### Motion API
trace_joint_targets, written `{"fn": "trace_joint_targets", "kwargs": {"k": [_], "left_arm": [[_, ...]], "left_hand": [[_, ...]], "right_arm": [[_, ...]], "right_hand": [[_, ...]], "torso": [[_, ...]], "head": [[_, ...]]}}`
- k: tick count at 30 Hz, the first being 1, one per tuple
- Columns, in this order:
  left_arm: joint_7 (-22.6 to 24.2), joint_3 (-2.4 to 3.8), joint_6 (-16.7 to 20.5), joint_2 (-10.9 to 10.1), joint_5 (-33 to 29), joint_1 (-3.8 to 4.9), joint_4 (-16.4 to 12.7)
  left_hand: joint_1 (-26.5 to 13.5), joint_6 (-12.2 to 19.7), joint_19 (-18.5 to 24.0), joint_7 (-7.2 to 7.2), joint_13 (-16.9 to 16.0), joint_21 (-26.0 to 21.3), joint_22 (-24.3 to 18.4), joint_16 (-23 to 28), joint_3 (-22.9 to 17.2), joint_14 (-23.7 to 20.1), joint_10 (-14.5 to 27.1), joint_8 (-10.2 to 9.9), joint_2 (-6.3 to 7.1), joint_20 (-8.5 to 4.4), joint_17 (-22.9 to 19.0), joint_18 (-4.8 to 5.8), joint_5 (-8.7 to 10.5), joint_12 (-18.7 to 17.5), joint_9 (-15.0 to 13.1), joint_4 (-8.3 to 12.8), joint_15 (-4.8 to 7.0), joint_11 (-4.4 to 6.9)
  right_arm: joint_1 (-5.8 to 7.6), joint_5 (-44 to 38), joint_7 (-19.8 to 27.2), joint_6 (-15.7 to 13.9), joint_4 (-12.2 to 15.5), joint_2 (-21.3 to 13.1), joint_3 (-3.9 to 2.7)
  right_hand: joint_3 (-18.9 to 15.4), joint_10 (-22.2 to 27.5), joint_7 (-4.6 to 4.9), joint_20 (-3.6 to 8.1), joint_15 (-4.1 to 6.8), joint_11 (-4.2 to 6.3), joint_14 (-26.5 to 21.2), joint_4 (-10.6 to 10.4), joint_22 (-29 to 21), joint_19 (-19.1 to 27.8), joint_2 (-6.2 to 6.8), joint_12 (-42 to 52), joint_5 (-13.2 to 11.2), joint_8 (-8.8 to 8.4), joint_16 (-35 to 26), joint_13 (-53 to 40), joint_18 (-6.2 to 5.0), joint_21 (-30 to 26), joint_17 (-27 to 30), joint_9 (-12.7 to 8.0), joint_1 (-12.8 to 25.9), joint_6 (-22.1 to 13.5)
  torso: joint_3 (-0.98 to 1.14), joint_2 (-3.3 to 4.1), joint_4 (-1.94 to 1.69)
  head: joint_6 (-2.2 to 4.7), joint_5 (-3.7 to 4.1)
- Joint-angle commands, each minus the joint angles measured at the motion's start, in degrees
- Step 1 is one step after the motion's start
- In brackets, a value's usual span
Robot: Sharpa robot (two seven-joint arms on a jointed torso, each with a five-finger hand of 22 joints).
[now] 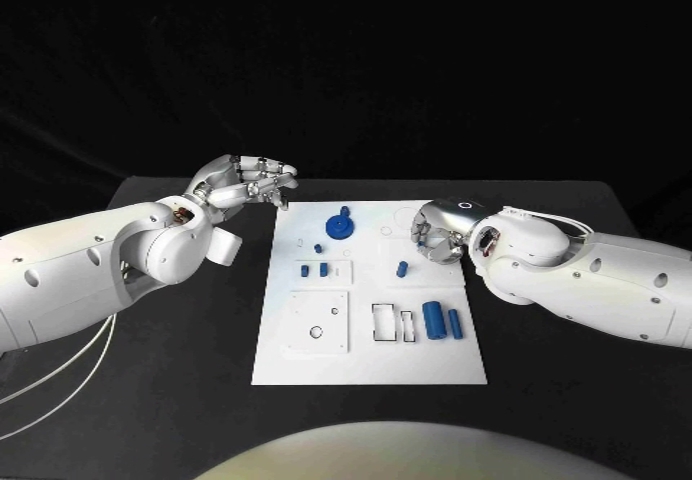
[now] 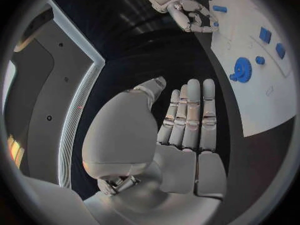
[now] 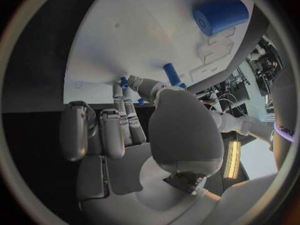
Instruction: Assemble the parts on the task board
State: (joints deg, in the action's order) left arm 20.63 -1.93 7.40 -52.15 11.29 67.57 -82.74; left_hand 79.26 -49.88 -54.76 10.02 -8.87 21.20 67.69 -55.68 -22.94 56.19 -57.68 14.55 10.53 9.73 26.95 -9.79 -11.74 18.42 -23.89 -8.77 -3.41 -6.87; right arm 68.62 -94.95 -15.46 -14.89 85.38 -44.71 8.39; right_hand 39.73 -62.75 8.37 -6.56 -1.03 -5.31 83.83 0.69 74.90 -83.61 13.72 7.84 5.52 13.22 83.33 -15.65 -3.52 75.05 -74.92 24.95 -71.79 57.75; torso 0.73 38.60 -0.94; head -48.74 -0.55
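The white task board (image 1: 368,345) lies in the middle of the table. On it are a blue gear (image 1: 340,225), small blue pieces (image 1: 310,269) (image 1: 402,268) and two blue cylinders (image 1: 434,320) near its right side. My left hand (image 1: 245,185) hovers off the board's far left corner; its fingers (image 2: 187,120) are stretched out side by side and hold nothing. My right hand (image 1: 437,232) hangs over the board's far right part with fingers (image 3: 100,135) bent toward the thumb. Blue specks (image 3: 124,81) show by its fingertips; whether they are held is unclear.
Black table (image 1: 173,380) surrounds the board on all sides. White cables (image 1: 58,385) trail from my left arm near the front left. Raised white frames (image 1: 389,322) and a square plate (image 1: 319,320) sit on the board's near half.
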Motion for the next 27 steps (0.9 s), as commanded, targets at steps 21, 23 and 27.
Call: {"fn": "trace_joint_targets", "kwargs": {"k": [21, 23, 27], "left_arm": [[-1.1, 0.06, -0.2, 0.0, -0.9, 0.04, -0.2], [-1.2, 0.06, -0.2, 0.0, -0.9, 0.04, -0.2], [-1.4, 0.06, -0.3, 0.0, -0.8, 0.04, -0.2]], "left_hand": [[0.0, 0.1, 0.5, 0.1, 0.2, -0.6, -0.2, 0.6, -1.1, -0.6, -0.1, 0.3, 0.38, -0.08, -0.2, -0.46, 0.58, 0.2, 0.1, 0.1, -0.13, -0.26], [0.0, 0.2, 0.5, 0.12, 0.2, -0.6, -0.2, 0.6, -1.2, -0.6, 0.0, 0.3, 0.4, -0.07, -0.2, -0.46, 0.64, 0.2, 0.2, 0.1, -0.13, -0.27], [-0.1, 0.3, 0.5, 0.18, 0.2, -0.7, -0.3, 0.7, -1.3, -0.6, 0.1, 0.3, 0.49, -0.05, -0.2, -0.45, 0.75, 0.2, 0.2, 0.2, -0.17, -0.32]], "right_arm": [[-1.73, -7.1, -4.8, -2.6, 0.0, 0.7, 0.31], [-1.8, -7.5, -5.0, -3.3, 0.2, 0.7, 0.31], [-1.88, -7.8, -5.0, -4.4, 0.4, 0.7, 0.31]], "right_hand": [[3.3, -8.6, -1.55, 1.73, 2.15, 2.28, 3.8, 6.4, 12.8, -2.9, -3.14, 1.0, -1.3, 2.88, 0.1, -1.2, 1.72, 6.5, -3.9, 2.5, -4.7, 5.0], [3.2, -8.9, -1.61, 1.78, 2.25, 2.36, 3.7, 6.5, 12.8, -3.0, -3.18, 1.1, -1.3, 2.97, 0.1, -1.3, 1.78, 6.8, -3.9, 2.7, -4.6, 5.2], [3.2, -9.0, -1.66, 1.81, 2.3, 2.41, 3.8, 6.6, 12.9, -3.1, -3.18, 1.1, -1.3, 3.0, 0.1, -1.4, 1.81, 6.9, -3.9, 2.8, -4.5, 5.3]], "torso": [[0.03, -0.05, -0.01], [0.02, -0.04, 0.01], [0.04, -0.03, 0.03]], "head": [[-0.31, 0.12], [-0.31, 0.14], [-0.29, 0.18]]}}
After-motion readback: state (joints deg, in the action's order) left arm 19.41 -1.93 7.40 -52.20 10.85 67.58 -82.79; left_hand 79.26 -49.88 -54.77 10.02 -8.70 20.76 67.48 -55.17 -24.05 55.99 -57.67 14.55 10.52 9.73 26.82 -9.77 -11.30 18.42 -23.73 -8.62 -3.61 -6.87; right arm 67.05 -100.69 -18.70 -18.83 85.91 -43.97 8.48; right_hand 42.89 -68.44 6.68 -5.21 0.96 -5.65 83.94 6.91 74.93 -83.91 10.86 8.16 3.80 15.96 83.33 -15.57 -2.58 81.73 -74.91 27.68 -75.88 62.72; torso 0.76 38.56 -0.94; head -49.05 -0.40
